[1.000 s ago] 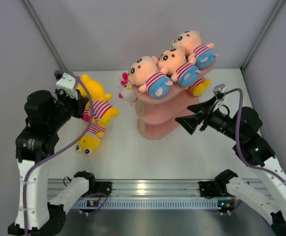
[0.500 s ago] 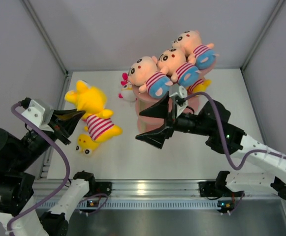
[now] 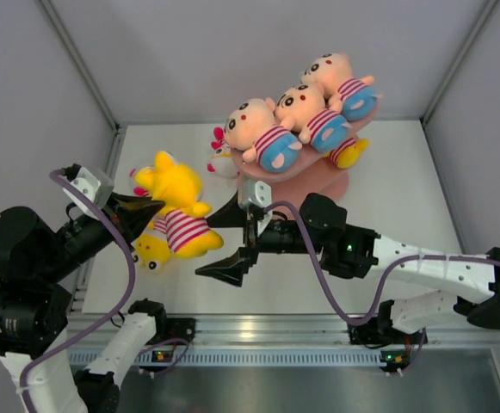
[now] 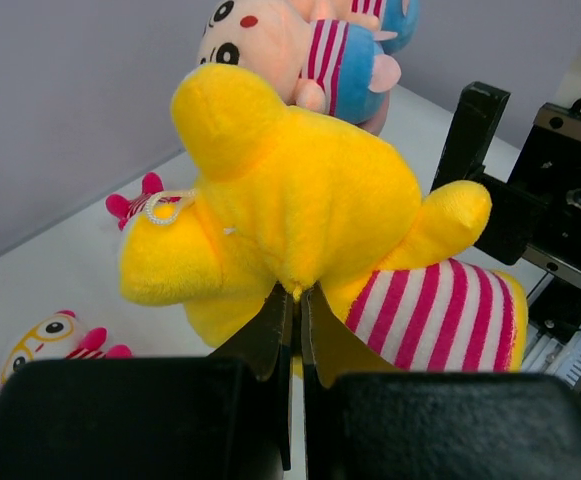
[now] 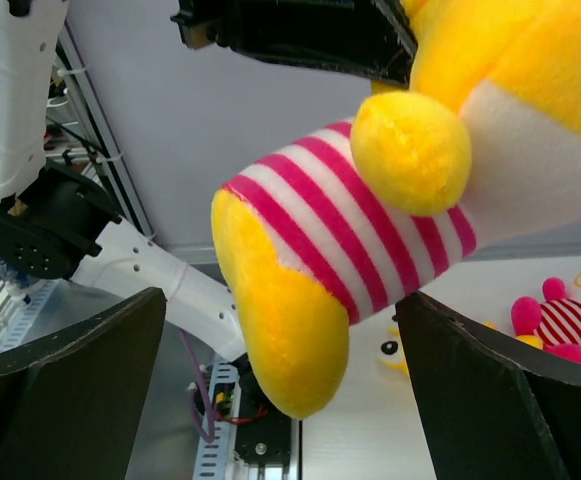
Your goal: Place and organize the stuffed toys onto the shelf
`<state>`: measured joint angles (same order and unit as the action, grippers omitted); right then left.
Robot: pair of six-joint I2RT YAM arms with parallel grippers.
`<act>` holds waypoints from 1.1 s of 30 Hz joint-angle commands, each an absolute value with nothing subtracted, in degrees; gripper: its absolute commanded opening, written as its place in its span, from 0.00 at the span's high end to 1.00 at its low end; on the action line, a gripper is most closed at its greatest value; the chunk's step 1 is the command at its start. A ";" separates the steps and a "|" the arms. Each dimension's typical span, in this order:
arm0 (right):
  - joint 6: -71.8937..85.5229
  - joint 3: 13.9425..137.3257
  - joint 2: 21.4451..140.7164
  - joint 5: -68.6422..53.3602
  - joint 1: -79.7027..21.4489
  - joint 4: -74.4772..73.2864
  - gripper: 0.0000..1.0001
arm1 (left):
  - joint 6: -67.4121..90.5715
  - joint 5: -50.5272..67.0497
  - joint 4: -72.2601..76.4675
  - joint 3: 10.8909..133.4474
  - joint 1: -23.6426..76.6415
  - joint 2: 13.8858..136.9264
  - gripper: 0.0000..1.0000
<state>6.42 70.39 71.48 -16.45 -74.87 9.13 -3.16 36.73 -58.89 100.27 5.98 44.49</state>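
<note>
My left gripper [image 3: 149,209] [image 4: 298,296] is shut on a pinch of fabric at the back of a yellow stuffed toy [image 3: 177,200] [image 4: 300,190] in a pink-and-white striped shirt, held above the table. My right gripper [image 3: 222,245] [image 5: 282,335] stands wide open, its fingers [image 5: 65,390] on either side of this toy's yellow legs [image 5: 290,330] without touching them. The pink shelf [image 3: 323,184] at the back carries three peach toys [image 3: 258,131] in blue shorts on its top board. A yellow striped toy [image 3: 349,151] lies on a lower board.
A yellow toy [image 3: 151,251] lies on the table under the held one. A small white and pink toy [image 3: 222,160] sits left of the shelf, and a small pink-limbed one [image 4: 50,340] shows on the table. Grey walls close in left, right and back.
My right arm has swung left from beside the shelf to the yellow toy, jaws wide. The left arm has raised the held toy a little higher above the table.
</note>
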 commanded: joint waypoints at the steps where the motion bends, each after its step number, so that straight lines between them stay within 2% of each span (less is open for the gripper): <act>1: 5.53 74.09 71.63 -15.39 -75.59 14.06 0.03 | -3.69 38.84 -58.01 98.79 5.62 43.77 1.00; 2: 5.71 74.18 71.80 -15.03 -75.67 14.24 0.06 | -3.69 39.28 -57.92 98.62 5.62 43.68 1.00; 5: 6.24 74.36 72.24 -14.42 -75.67 13.89 0.32 | -3.78 39.29 -57.92 98.44 5.62 43.60 1.00; 6: 6.33 74.53 72.33 -14.15 -75.59 13.19 0.44 | -3.87 39.20 -57.92 98.35 5.62 43.51 1.00; 7: 6.24 75.05 72.33 -13.45 -75.59 12.14 0.68 | -4.04 39.03 -57.92 98.09 5.62 43.42 1.00; 9: 5.98 75.41 71.72 -12.22 -75.59 8.90 0.89 | -4.57 37.98 -58.18 97.56 5.62 43.07 1.00; 10: 5.28 74.98 71.20 -10.91 -75.59 7.92 1.00 | -5.53 37.53 -58.79 96.60 5.62 42.81 0.96; 11: 4.84 74.80 70.76 -10.38 -75.67 6.69 1.00 | -6.06 37.01 -58.97 96.07 5.62 42.63 0.79; 13: 2.74 74.10 69.18 -8.97 -75.67 1.43 1.00 | -7.47 34.29 -59.59 94.32 5.71 42.01 0.65; 14: 1.77 74.09 68.82 -8.88 -75.67 -1.64 1.00 | -7.91 33.15 -59.85 93.78 5.71 41.75 0.54; 15: 0.54 74.44 68.38 -8.79 -75.67 -4.28 1.00 | -8.43 32.00 -60.11 93.17 5.71 41.23 0.34; 18: -3.94 74.27 67.51 -6.78 -75.94 -14.39 1.00 | -9.14 25.51 -60.12 90.97 5.71 40.00 0.14; 22: -7.29 72.95 65.83 -2.12 -79.18 -25.21 1.00 | -9.84 17.50 -60.21 87.81 5.71 38.85 0.08; 26: -8.52 73.03 65.82 2.71 -81.47 -38.88 1.00 | -10.28 13.63 -60.20 85.70 5.71 38.14 0.06; 29: -7.83 74.79 68.36 9.91 -82.18 -47.17 1.00 | -10.46 13.54 -60.12 84.64 5.62 37.97 0.06; 33: -5.55 77.43 73.47 26.04 -82.18 -64.02 1.00 | -10.55 13.62 -60.12 84.29 5.62 38.06 0.06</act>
